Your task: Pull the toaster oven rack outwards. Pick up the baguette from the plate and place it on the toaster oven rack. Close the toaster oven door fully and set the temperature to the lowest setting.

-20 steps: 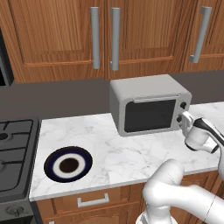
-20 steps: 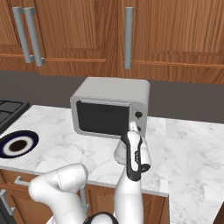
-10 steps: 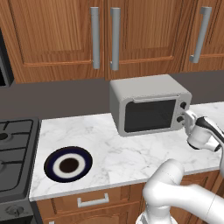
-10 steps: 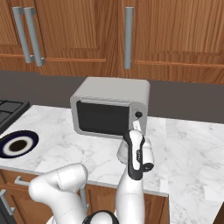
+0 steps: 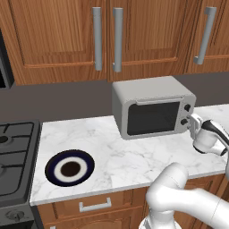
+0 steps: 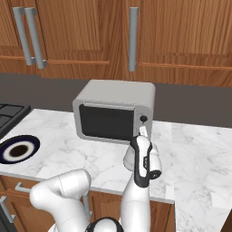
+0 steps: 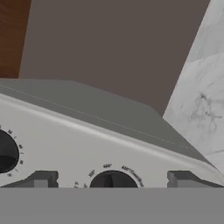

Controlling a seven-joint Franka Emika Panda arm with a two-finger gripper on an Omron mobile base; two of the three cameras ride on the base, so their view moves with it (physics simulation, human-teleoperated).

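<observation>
Left to right: the plate (image 5: 69, 168) is seen bare on the marble surface (image 5: 134, 156), the toaster oven (image 5: 152, 107) shut. The temperature-setting step is judged in hand. The fingers (image 7: 112, 179) are spread wide, nothing held, a knob (image 7: 112, 180) lying between them at 12 o'clock. Next, closure on it and a turn to the lowest mark are called for.

A white marble countertop (image 5: 116, 156) runs along a dark wall beneath wooden cabinets. A light-grey toaster oven (image 5: 152, 106) sits toward its back with the door shut. A round plate (image 5: 69, 167) with a navy rim lies well apart, near the black stove.
</observation>
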